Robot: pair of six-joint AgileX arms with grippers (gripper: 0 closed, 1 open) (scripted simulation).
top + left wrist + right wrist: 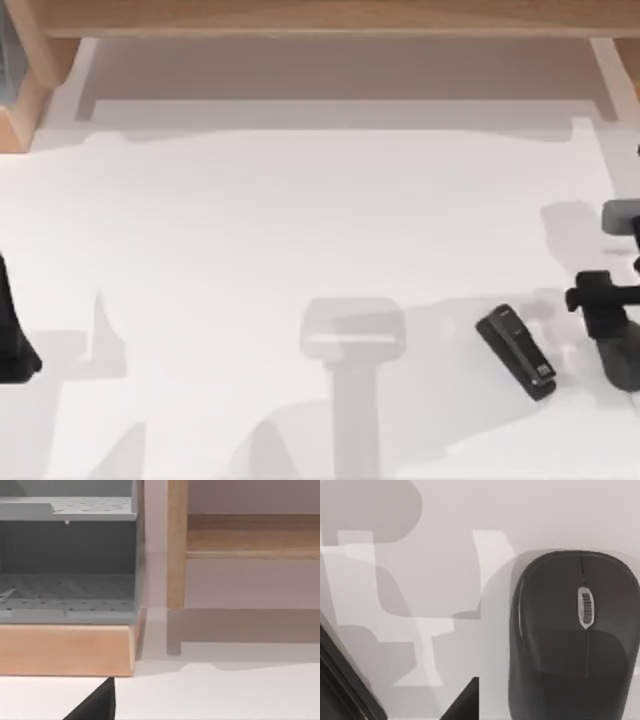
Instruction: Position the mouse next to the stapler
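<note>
On white table (300, 220) below wooden shelf (320, 15): stapler (515, 352) near mouse (572, 640); jaws' state perhaps unreadable.

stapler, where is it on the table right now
In the top view the stapler lies flat and slanted on the white table toward its right side, just left of the right gripper and the dark mouse under it.
</note>
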